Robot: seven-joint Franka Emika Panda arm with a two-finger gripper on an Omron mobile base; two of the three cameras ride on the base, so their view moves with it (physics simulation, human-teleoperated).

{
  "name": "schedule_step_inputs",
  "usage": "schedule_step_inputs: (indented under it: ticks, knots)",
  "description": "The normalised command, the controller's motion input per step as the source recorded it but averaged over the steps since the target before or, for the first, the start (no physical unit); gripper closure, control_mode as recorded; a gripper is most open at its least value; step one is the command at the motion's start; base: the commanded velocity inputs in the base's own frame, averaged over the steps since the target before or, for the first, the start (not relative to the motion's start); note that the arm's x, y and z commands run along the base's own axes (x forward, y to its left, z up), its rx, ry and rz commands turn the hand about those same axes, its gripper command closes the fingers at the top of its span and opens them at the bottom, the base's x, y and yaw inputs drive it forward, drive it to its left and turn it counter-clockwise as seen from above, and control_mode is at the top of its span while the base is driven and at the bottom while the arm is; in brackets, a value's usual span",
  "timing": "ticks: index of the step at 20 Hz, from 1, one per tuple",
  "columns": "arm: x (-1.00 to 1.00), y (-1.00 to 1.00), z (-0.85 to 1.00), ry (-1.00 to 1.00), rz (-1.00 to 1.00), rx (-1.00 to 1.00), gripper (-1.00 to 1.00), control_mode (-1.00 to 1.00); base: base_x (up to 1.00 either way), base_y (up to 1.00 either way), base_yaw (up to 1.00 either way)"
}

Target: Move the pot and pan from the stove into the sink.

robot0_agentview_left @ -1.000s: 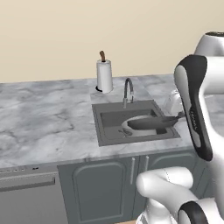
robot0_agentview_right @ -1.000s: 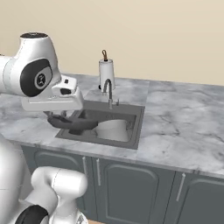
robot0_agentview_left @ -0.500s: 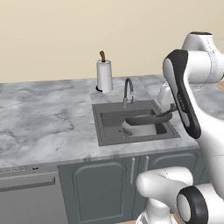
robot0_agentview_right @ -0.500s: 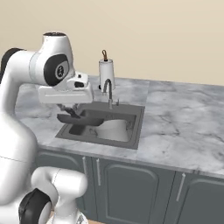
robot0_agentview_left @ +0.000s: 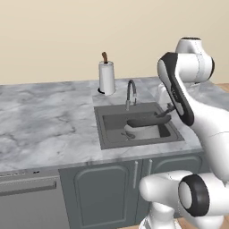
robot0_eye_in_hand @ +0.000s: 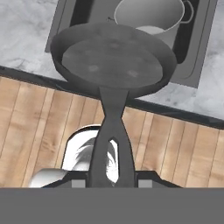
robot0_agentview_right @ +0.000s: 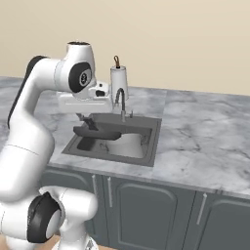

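My gripper is shut on the short handle of the pan, a shallow dark skillet that I hold level over the sink. The pan hangs just above the basin's right half, with the gripper at its right end. From the other side, the pan hovers over the basin's left part below the gripper. The silver pot stands upright inside the sink, under and beyond the pan; the pot shows pale in the basin. The stove is out of view.
A gooseneck faucet curves over the sink's back edge, close to the pan. A paper towel roll stands behind it by the wall. Grey marble counter runs to both sides, with cabinets and a dishwasher below.
The arm's elbow has swung sideways and the pan has shifted slightly across the sink, still level in the shut gripper. The pot has not moved.
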Motion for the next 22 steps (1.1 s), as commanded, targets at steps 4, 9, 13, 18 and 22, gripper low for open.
schedule_step_inputs:
  ticks: [4,9,13,18,22]
  knots:
    - [0.56,-0.09,-0.23,0.02,0.00,0.00,1.00,-1.00,0.00,0.00,0.00]
    - [0.55,-0.07,-0.22,0.00,0.00,0.00,1.00,-1.00,0.00,0.00,0.00]
    - [0.42,-0.04,-0.23,0.02,0.00,0.00,1.00,-1.00,0.00,0.00,0.00]
    - [0.22,-0.01,-0.19,0.00,0.00,-0.01,1.00,-1.00,0.00,0.00,0.00]
    - [0.23,0.00,-0.26,-0.02,0.00,-0.04,1.00,-1.00,0.00,0.00,0.00]
